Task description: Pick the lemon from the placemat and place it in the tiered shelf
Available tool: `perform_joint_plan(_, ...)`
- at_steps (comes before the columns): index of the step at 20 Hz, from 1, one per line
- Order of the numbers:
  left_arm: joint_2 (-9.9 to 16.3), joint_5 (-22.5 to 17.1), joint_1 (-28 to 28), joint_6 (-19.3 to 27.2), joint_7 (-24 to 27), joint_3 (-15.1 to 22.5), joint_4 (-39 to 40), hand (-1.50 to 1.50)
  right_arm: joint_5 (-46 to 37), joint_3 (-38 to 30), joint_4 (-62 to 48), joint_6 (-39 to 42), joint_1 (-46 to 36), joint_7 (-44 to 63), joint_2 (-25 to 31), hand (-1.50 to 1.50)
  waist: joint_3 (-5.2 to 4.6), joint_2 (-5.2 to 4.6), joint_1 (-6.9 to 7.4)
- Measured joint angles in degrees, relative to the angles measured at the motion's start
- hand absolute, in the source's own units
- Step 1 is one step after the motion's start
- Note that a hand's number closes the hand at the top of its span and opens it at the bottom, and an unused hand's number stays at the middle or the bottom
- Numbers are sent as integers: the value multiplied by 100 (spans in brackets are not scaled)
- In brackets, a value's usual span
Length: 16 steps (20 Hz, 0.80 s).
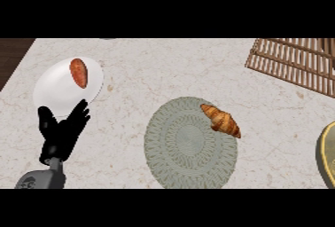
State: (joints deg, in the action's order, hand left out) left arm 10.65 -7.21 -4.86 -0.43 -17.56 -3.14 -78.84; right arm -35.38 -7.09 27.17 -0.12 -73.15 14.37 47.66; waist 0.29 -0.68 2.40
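The head view looks steeply down on a pale marbled counter [163, 66]. A strip of dark wood shows at the upper left corner, beyond the counter's edge.

Near the middle lies a round grey-green placemat [189, 144] with a woven ring pattern. On its upper right edge rests a croissant [221, 120], golden brown, lying aslant with one tip toward the mat's top edge and the other reaching over the rim. No lemon shows on the mat or anywhere else in this view; the croissant is the only thing on the mat.

At the upper left sits a white plate [62, 91], seen taller than wide. On its upper part lies a reddish-brown oblong food item [78, 72], standing roughly upright in the view; what it is cannot be told for certain.

The left hand [60, 128] shows at the lower left, black, on a grey forearm that enters from the lower edge. Its fingers are straight and spread, pointing up, holding nothing. The fingertips overlap the plate's lower rim in the view; whether they touch it cannot be told.

At the upper right corner stands a wooden slatted shelf [294, 60], only partly in view, well apart from the mat. At the right edge a curved olive-yellow rim [325, 153] of some round object peeks in.

The right hand does not appear.
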Motion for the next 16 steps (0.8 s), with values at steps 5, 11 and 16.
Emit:
perform_joint_plan(5,53,-41,-42,-73,34,-87,64,0,-87,-92,-495,-162,-165,-516,22,150,-5,-5,7)
perform_joint_plan(11,-4,5,26,-54,79,-51,-29,0,-180,-165,-920,-125,-355,-871,146,150,-10,-4,11)
perform_joint_plan(16,-51,32,63,-2,-29,-22,-124,0,-223,-240,-1108,-259,-461,-821,129,-150,-11,-4,9)
